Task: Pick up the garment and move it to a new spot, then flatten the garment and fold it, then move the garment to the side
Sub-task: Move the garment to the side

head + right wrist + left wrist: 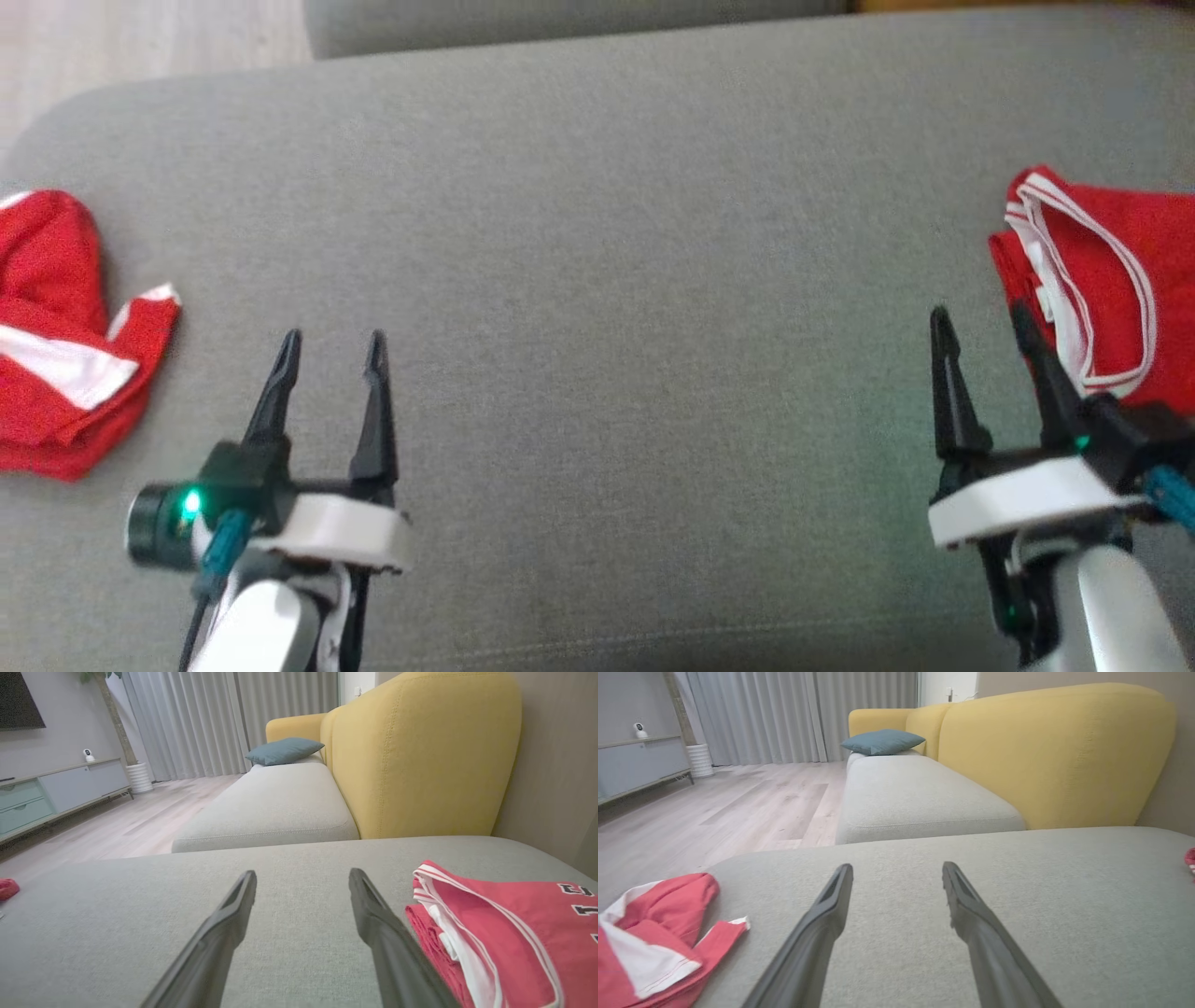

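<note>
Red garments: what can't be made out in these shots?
- Crumpled garment: head view, left edge cuts it off; full shape unknown.
- Folded garment: head view, right edge crops it; a right gripper finger hides part of its near-left edge.
- Lettering: right wrist view, cut by right edge; unreadable.

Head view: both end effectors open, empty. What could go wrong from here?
The right end effector hangs beside the folded garment; swinging away could snag its trim and undo the fold. The crumpled garment lies near the left edge of the cushion; a clumsy grab might push it off.
</note>
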You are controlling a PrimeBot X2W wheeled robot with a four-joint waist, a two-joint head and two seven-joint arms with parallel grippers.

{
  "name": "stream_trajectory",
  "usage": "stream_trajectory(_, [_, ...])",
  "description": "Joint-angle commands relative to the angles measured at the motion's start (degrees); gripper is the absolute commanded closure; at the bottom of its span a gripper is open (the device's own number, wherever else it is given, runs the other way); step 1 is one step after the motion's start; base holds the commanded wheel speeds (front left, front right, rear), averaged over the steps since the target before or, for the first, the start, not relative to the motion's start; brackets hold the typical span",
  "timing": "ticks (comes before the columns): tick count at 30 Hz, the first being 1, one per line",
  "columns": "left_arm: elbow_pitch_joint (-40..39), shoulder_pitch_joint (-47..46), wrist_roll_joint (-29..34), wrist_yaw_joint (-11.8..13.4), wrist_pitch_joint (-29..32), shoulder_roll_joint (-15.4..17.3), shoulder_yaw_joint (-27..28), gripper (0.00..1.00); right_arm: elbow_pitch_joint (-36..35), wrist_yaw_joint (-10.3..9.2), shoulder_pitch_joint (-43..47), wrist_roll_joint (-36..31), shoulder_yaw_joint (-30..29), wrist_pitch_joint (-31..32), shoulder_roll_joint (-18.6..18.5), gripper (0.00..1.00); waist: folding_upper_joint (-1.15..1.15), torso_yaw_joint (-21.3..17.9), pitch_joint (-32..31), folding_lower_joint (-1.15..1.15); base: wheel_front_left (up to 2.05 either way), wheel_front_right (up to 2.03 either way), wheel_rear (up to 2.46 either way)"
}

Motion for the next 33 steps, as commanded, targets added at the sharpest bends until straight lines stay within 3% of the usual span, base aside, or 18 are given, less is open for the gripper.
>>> stream_trajectory(1, [-1.26,-0.61,-0.23,0.53,-0.69,1.32,2.88,0.00,-2.76,0.21,0.15,0.41,1.34,0.47,-0.10,0.00,0.00,1.26,-1.97,0.00,0.00,0.00,0.00])
stream_trajectory(14, [-0.35,6.28,-2.37,0.60,0.11,2.76,3.24,0.00,-7.61,0.21,8.57,1.98,1.32,5.26,-0.05,0.00,0.00,1.33,-8.17,0.00,0.00,0.00,0.00])
stream_trajectory(33, [-1.22,7.35,-1.97,1.49,1.12,3.73,2.26,0.00,-10.00,0.21,11.11,2.59,1.40,6.99,-0.04,0.00,0.00,1.11,-9.08,0.00,0.00,0.00,0.00])
